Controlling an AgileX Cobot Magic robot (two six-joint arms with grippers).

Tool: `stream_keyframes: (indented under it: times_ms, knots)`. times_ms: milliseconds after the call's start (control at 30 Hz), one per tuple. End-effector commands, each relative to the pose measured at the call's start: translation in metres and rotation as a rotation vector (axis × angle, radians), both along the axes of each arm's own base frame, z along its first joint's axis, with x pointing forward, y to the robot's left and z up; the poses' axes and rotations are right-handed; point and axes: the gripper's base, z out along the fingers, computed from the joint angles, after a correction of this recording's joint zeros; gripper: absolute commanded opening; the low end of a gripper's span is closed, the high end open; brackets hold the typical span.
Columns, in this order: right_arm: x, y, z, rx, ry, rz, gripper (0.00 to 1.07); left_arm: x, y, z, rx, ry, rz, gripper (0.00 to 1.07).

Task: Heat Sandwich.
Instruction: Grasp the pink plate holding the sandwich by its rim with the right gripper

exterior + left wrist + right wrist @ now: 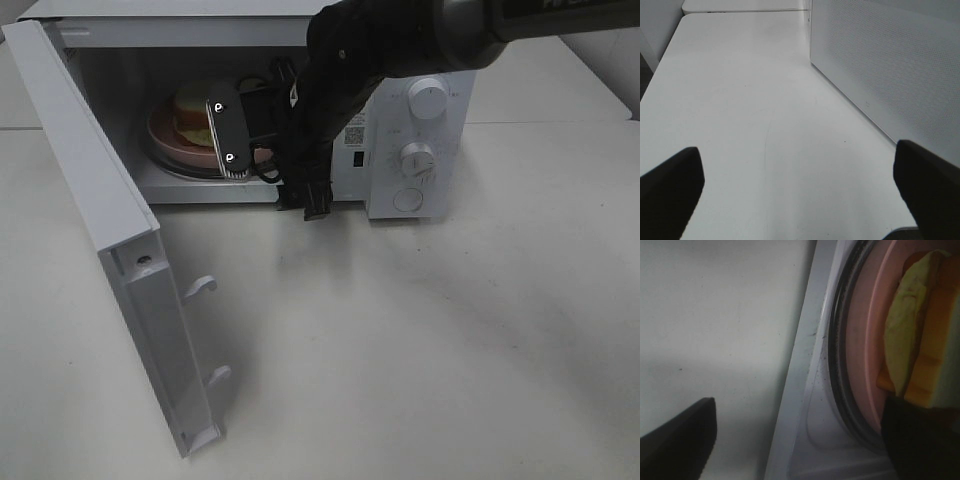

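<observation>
The sandwich (193, 112) sits on its pink plate (165, 140) inside the microwave (420, 130), on the glass turntable (840, 365), toward the left of the cavity. That is where it needs to be for heating, so the placing looks done.

The right gripper (232, 135) reaches into the cavity mouth just beside the plate's right edge. In its wrist view the jaws stand apart, one dark finger (677, 440) over the worktop (725, 315) outside the sill and the other in front of the sandwich; they hold nothing that I can see. My guess is that it is about to move further left, in toward the plate and sandwich.

The door (110, 250) hangs wide open at the left, swung toward the near side, with its latch hooks (200, 288) showing. It has to stay open while the arm is inside.

The left gripper (800, 195) hovers over bare worktop beside the perforated door panel (890, 65), jaws wide and empty. It seems well placed to push the door shut next.
</observation>
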Motion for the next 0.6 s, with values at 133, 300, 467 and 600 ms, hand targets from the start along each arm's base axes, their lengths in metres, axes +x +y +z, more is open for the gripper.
stream_keyframes:
  times_ms: [133,300,467,600]
  knots:
    - [0.012,0.012,-0.012,0.036,0.007,-0.032,0.84,-0.001,0.000,0.001,-0.007,-0.018,0.002,0.98]
    - [0.025,0.021,-0.018,0.058,0.002,-0.060,0.83,-0.001,0.000,0.001,-0.007,-0.018,0.002,0.98]
    - [0.035,0.027,-0.020,0.069,-0.012,-0.070,0.80,-0.001,0.000,0.001,-0.007,-0.018,0.002,0.98]
    - [0.040,0.029,-0.025,0.065,-0.021,-0.079,0.79,-0.001,0.000,0.001,-0.007,-0.018,0.002,0.98]
